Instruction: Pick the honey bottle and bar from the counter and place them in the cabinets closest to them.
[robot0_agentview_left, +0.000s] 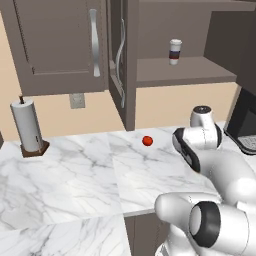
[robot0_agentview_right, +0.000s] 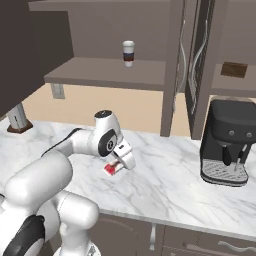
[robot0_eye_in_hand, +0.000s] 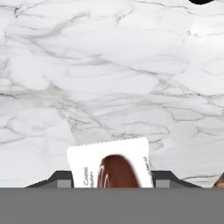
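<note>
A: Looking at the right base view, where is the small flat bar in the red-and-white wrapper (robot0_agentview_right: 110, 169)?

B: It is held above the long white marble counter with grey veins (robot0_agentview_right: 165, 175), in the white arm's two-finger gripper (robot0_agentview_right: 116, 167). In the hand view the bar (robot0_eye_in_hand: 113, 164) sits between the two dark fingertips (robot0_eye_in_hand: 59, 178), its brown part toward the camera.

A: Is the pincer closed on it?

B: The fingers stand on both sides of the wrapper, half narrow, and they hold it.

A: What else is there?

B: A small round red ball (robot0_agentview_left: 147, 141) on the counter, a white paper towel roll on a brown stand (robot0_agentview_left: 28, 126), a black coffee machine (robot0_agentview_right: 228, 142), and a white cup with a dark band (robot0_agentview_right: 128, 53) on the shelf of the dark grey-brown wooden cabinets (robot0_agentview_left: 60, 45).
</note>
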